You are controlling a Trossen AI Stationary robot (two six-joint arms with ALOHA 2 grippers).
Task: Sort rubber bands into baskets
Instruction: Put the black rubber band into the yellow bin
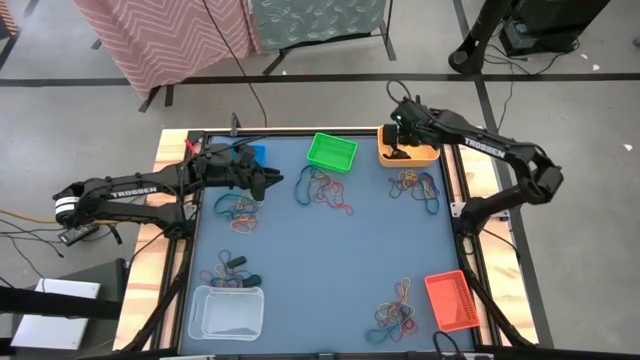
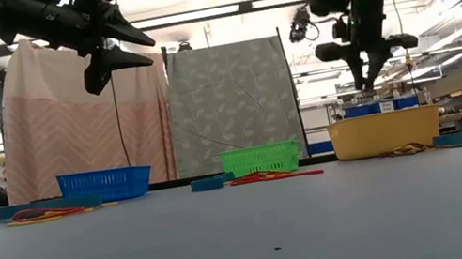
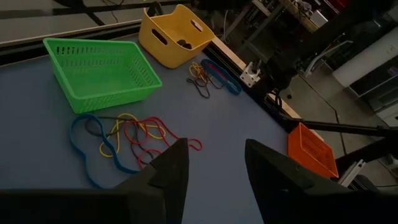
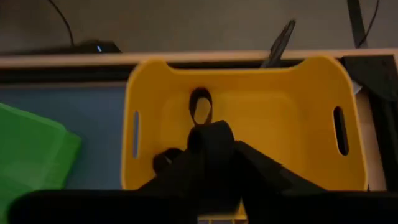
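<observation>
My right gripper (image 1: pixel 403 148) is partly open and points down over the yellow-orange basket (image 4: pixel 280 124), a little above its rim in the low view (image 2: pixel 366 82). A dark rubber band loop (image 4: pixel 200 107) shows just past its fingertips, and another dark band (image 4: pixel 163 160) lies in the basket. My left gripper (image 3: pixel 214 171) is open and empty, held high above the table beside the blue basket (image 1: pixel 256 153). It looks toward a pile of blue, red and yellow bands (image 3: pixel 124 140) lying flat by the green basket (image 3: pixel 102 65). My right gripper's partly open fingertips (image 4: pixel 211 134) come from above, pointing down into the yellow-orange basket. The dark loop's near end (image 4: pixel 201 123) meets them in the wrist view. I cannot tell whether they hold it or it lies on the basket floor.
More band piles lie on the blue mat: left (image 1: pixel 240 212), near left (image 1: pixel 230 272), by the yellow-orange basket (image 1: pixel 415 185) and near right (image 1: pixel 395 315). The clear white basket (image 1: pixel 227 312) stands at the near left and the red-orange basket (image 1: pixel 448 300) at the near right.
</observation>
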